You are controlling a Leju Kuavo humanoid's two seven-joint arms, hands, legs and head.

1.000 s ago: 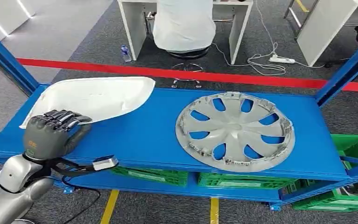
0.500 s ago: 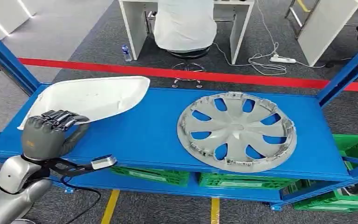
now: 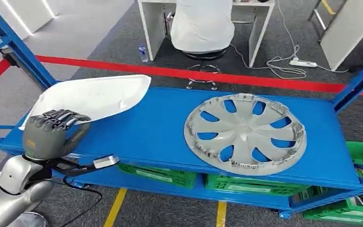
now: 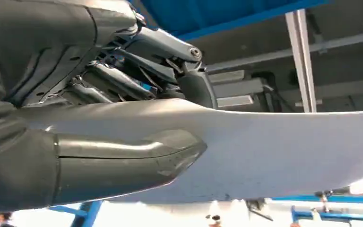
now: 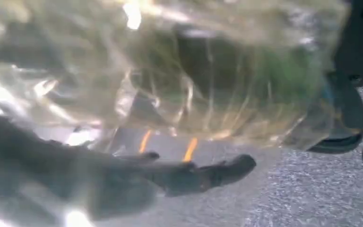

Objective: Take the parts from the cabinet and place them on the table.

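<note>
My left hand (image 3: 52, 134) is clamped on the white cover's (image 3: 94, 97) near edge, thumb under, to lift it off the blue shelf (image 3: 156, 132); can't tell what the right hand (image 5: 123, 184) is doing, too blurry.

Your silver left arm (image 3: 7, 189) comes up from the lower left of the head view, its wrist bent so the grey many-fingered left hand (image 3: 49, 135) sits with its back toward you. The dark fingers (image 3: 59, 118) curl over the edge of the white curved plastic panel (image 3: 92, 97), and in the left wrist view the thick grey thumb (image 4: 123, 158) presses its other face, so you hold it pinched. Your right hand (image 5: 123, 184) looks blurred, with fingers (image 5: 227, 170) stretched out straight, holding nothing.
</note>
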